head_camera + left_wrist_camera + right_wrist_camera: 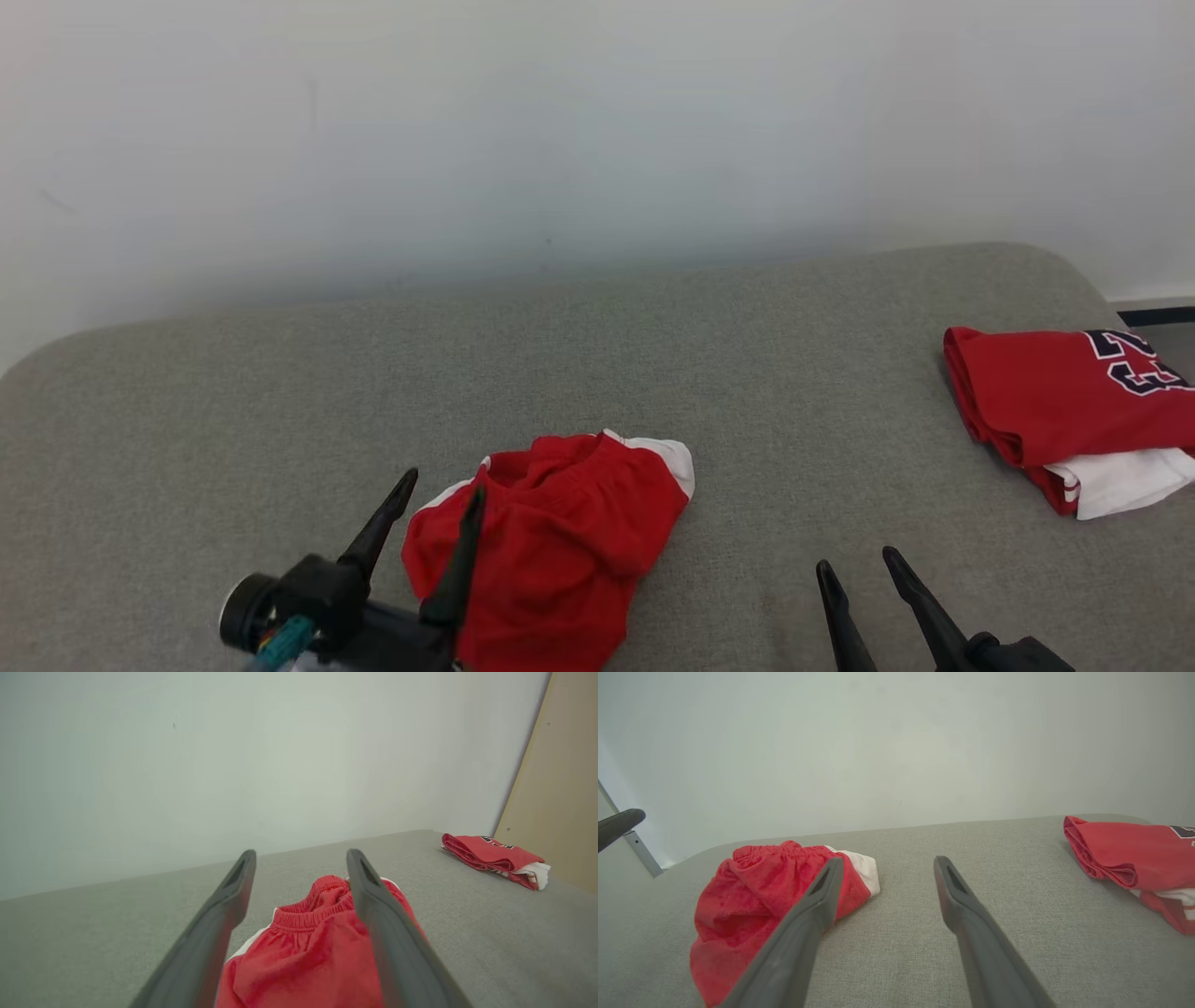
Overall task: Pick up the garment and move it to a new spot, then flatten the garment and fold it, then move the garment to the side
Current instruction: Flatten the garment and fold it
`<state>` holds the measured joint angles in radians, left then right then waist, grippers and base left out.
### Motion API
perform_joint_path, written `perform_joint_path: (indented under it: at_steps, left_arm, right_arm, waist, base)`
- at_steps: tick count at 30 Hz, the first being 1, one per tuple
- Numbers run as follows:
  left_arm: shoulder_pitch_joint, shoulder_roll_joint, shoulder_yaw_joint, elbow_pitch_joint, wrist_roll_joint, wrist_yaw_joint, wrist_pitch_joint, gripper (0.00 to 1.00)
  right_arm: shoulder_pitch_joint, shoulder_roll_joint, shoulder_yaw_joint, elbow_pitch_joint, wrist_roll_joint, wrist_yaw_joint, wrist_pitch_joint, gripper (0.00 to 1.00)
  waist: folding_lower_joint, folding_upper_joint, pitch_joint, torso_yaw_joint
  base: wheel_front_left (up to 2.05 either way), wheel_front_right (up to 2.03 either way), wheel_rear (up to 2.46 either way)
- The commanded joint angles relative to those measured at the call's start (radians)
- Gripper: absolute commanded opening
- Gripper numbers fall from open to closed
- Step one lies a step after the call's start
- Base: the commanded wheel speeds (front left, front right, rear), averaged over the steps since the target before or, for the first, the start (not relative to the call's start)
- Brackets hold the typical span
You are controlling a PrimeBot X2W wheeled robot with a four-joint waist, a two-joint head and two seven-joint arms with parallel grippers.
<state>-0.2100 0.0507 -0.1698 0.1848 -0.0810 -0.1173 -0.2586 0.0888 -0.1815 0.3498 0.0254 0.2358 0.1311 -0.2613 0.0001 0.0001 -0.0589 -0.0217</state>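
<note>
Near the front edge of the grey padded surface point(747, 373), a crumpled pair of red shorts point(560, 541) with white side trim lies in a loose heap, the elastic waistband bunched up on the side towards the pale wall point(597, 140). My left tool point(444, 483) sits at the heap's left side with its two dark fingers spread apart. One finger crosses the red cloth in the head view, and the other stands over bare grey fabric. From the left wrist, the shorts lie between and below the fingers, but I cannot tell whether either finger touches the cloth; nothing is gripped. My right tool point(854, 558) hangs over bare padding to the right of the shorts, well apart from them, its fingers also spread wide and holding nothing. Far off on my right, at the surface's edge, a folded red jersey point(1055, 392) with dark numerals rests on a layer of white cloth.
</note>
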Motion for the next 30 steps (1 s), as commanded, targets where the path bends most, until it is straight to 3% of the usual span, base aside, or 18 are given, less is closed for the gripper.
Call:
perform_joint_path:
  at_steps: [1,10,16,22,30]
  left_arm:
    - [-0.059,0.000,-0.023,0.037,-0.022,0.002,0.018,1.00]
    - [-0.317,0.000,-0.187,0.211,-0.134,-0.003,0.135,1.00]
    - [-0.516,0.001,-0.309,0.389,-0.129,0.011,0.349,1.00]
    - [-0.658,0.001,-0.405,0.544,-0.196,0.029,0.614,1.00]
    - [-0.754,0.000,-0.513,0.568,-0.299,0.075,0.659,1.00]
  right_arm:
    - [-0.012,-0.008,0.002,0.003,0.002,-0.001,-0.005,1.00]
    - [-0.037,-0.029,0.007,0.004,-0.005,-0.001,-0.005,1.00]
    - [-0.074,-0.038,0.021,0.010,-0.007,-0.001,-0.005,1.00]
    - [-0.103,-0.038,0.046,0.034,-0.004,-0.001,-0.005,1.00]
    - [-0.129,-0.031,0.078,0.064,0.010,-0.001,-0.005,1.00]
  waist:
    - [-0.0001,-0.0001,0.028,-0.031]
    - [-0.0001,-0.0001,0.097,-0.074]
    - [-0.0001,-0.0001,0.154,-0.096]
    - [-0.0001,-0.0001,0.185,-0.118]
    - [-0.0001,-0.0001,0.188,-0.142]
  base:
    - [0.00,0.00,0.00]
    - [0.00,0.00,0.00]
    - [0.00,0.00,0.00]
    - [0.00,0.00,0.00]
    - [0.00,0.00,0.00]
